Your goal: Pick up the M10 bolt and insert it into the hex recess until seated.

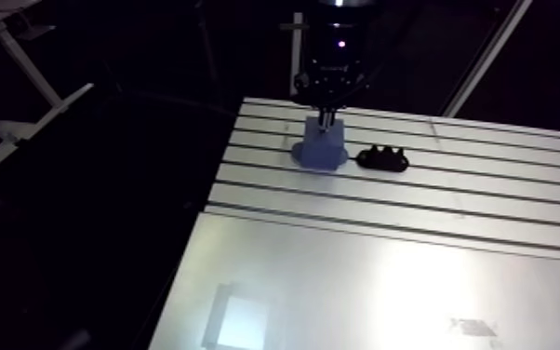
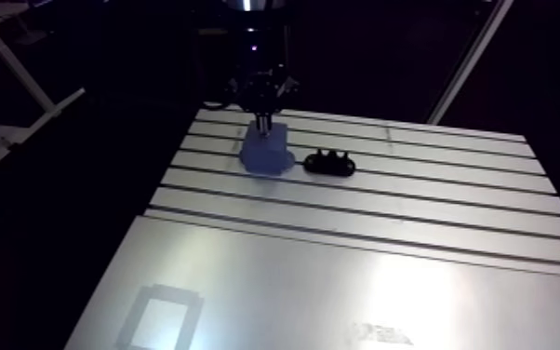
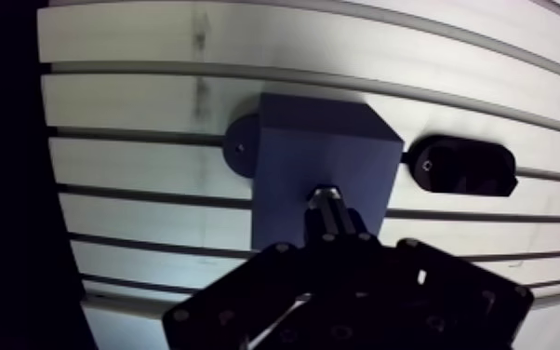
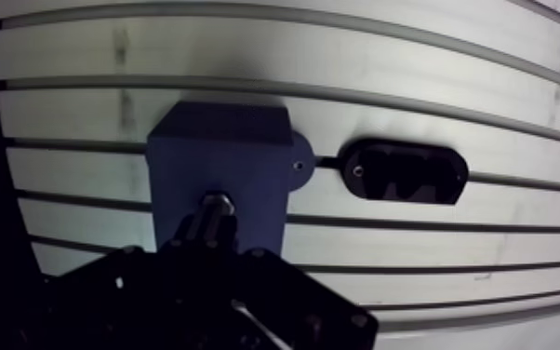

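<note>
Arm view: gripper hangs straight over blue block, black holder just beside. Wrist view: it's clamped round M10 bolt, axis approx vertical, tip at block's top face; hex recess hidden under it, I reckon.

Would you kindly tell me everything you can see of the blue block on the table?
The blue block looks like matte plastic: a boxy body with round, screw-holed tabs at its base. It stands upright on the slotted table, beside a black holder but apart from it. The tool holds a bolt at its top; contact cannot be told.
</note>
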Robot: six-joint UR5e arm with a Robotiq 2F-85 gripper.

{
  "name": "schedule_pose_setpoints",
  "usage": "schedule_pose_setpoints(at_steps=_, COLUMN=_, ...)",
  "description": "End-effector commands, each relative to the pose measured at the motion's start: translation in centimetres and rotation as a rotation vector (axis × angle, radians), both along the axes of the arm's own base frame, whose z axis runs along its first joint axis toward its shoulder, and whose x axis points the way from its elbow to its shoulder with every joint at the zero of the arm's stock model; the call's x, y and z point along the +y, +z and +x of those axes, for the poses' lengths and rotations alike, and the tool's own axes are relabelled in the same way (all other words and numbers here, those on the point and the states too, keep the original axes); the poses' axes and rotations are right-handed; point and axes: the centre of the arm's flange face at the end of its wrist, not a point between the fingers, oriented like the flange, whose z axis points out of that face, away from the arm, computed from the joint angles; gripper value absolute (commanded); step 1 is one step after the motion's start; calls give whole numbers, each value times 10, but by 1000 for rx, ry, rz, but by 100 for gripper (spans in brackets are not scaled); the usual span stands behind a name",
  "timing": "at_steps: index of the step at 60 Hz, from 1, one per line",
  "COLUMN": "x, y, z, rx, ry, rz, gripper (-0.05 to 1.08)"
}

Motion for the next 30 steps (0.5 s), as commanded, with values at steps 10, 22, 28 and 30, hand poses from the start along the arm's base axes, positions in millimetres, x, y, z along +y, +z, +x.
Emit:
schedule_pose_setpoints(at_steps=10, x=0, y=-2, z=-1, rx=2, ry=1, rz=1, gripper=108)
schedule_pose_setpoints(at_steps=22, x=0, y=-3, z=-1, rx=1, ry=3, rz=1, gripper=108)
schedule_pose_setpoints(at_steps=28, x=0, y=-3, z=-1, rx=1, ry=3, rz=1, gripper=108)
schedule_pose_setpoints(at_steps=30, x=0, y=-3, z=-1, rx=1, ry=3, rz=1, gripper=108)
